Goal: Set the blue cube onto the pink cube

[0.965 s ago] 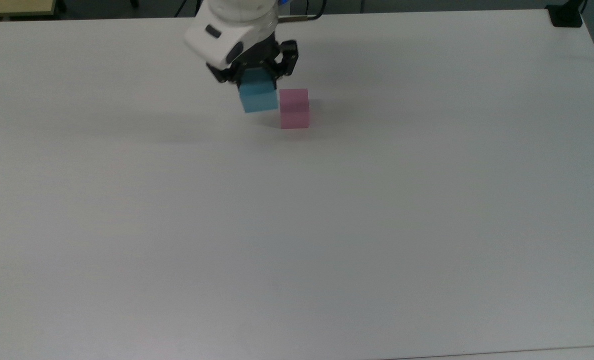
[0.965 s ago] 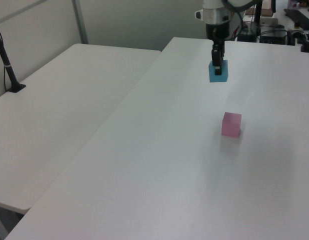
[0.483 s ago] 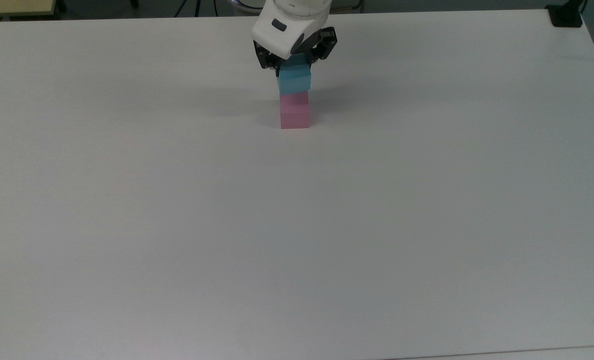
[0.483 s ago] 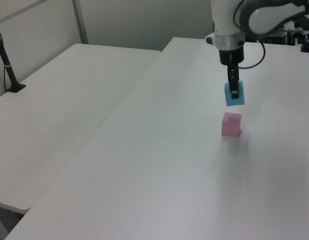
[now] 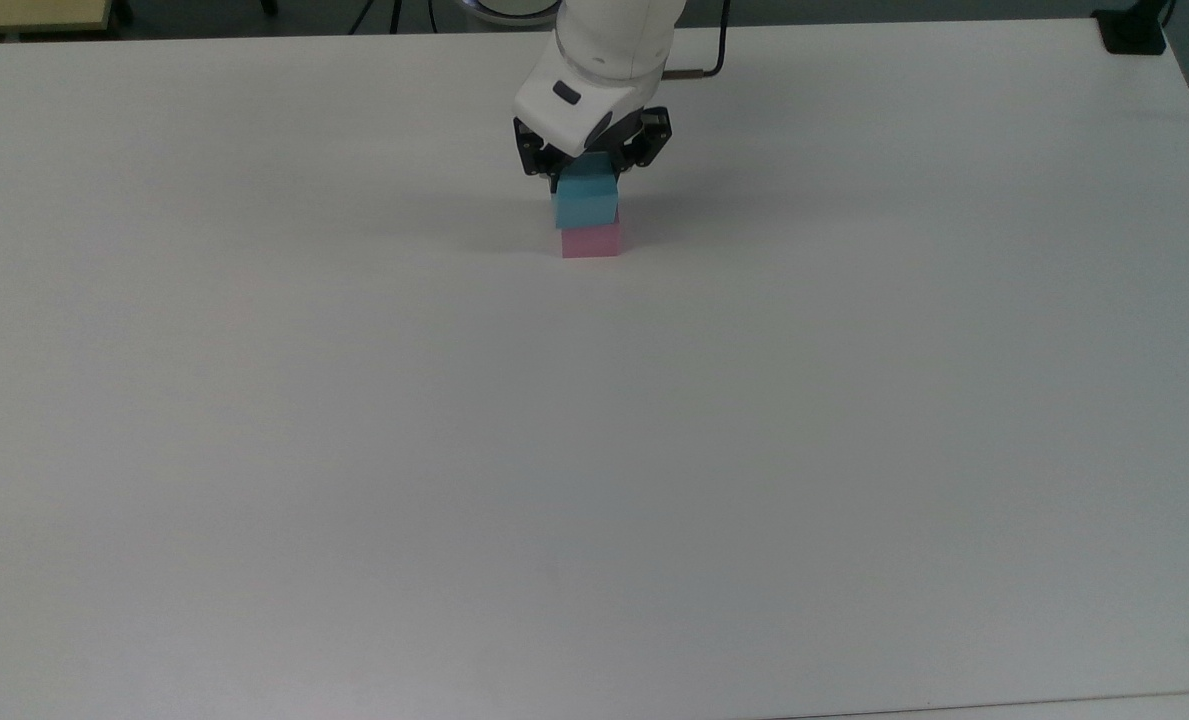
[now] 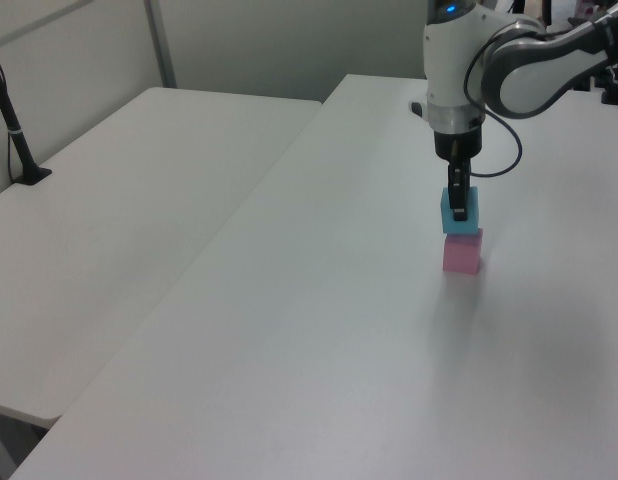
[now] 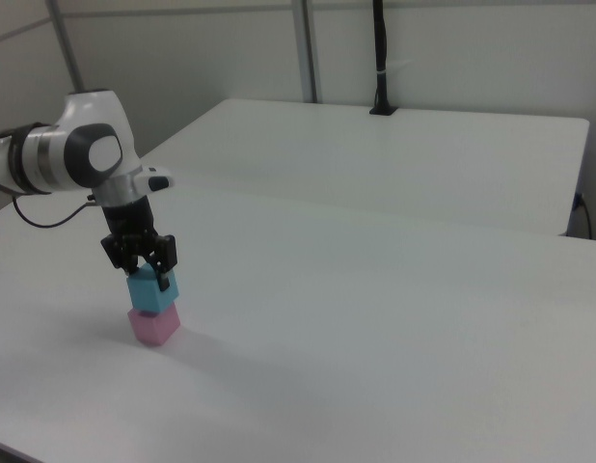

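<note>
The light-blue cube [image 5: 586, 203] is held just above the pale-pink cube [image 5: 591, 241], which stands on the white table [image 5: 594, 450] at the far middle of the top view. My gripper [image 5: 587, 180] reaches straight down over the pink cube, shut on the blue cube, with a black finger on either side. In the left view the blue cube [image 6: 457, 212] is just above the pink cube [image 6: 462, 253] with the gripper [image 6: 459, 200] over it. The right view shows the blue cube [image 7: 151, 289] just over the pink cube [image 7: 153, 326], slightly turned against it, under the gripper [image 7: 147, 273].
A black clamp base [image 5: 1134, 30] sits at the table's far right corner in the top view. A second white table [image 6: 139, 200] adjoins on the left view's left, with a black post [image 6: 14, 130] on it. A cable [image 5: 694, 72] trails behind the arm.
The gripper carried the blue cube from beside the pink cube to above it, and is now lowering it towards the pink cube.
</note>
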Motion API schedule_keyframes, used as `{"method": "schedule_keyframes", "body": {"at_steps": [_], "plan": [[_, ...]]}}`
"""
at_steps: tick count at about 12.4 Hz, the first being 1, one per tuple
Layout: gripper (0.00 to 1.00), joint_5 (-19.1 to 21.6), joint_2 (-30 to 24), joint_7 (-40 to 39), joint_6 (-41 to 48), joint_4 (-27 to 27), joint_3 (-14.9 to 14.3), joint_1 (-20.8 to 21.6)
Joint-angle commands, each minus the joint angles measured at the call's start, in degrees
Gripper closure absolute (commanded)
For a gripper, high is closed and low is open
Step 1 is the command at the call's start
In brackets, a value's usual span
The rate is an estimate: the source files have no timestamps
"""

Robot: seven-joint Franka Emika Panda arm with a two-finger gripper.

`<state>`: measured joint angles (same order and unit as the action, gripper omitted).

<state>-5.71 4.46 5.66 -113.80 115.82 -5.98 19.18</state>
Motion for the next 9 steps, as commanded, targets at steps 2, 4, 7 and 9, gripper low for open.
{"method": "schedule_keyframes", "body": {"at_steps": [2, 4, 7, 9], "plan": [[0.81, -1.59, -0.95, 3.74, -2.40, 3.53, 0.35, 0.42], [0.82, -1.32, -0.95, 7.50, -2.48, 3.53, 0.35, 0.59], [0.85, -0.62, -2.00, 8.05, -1.69, 3.44, 0.35, 0.60], [0.54, -0.62, -2.26, 8.05, -1.17, 3.53, 0.35, 0.60]]}}
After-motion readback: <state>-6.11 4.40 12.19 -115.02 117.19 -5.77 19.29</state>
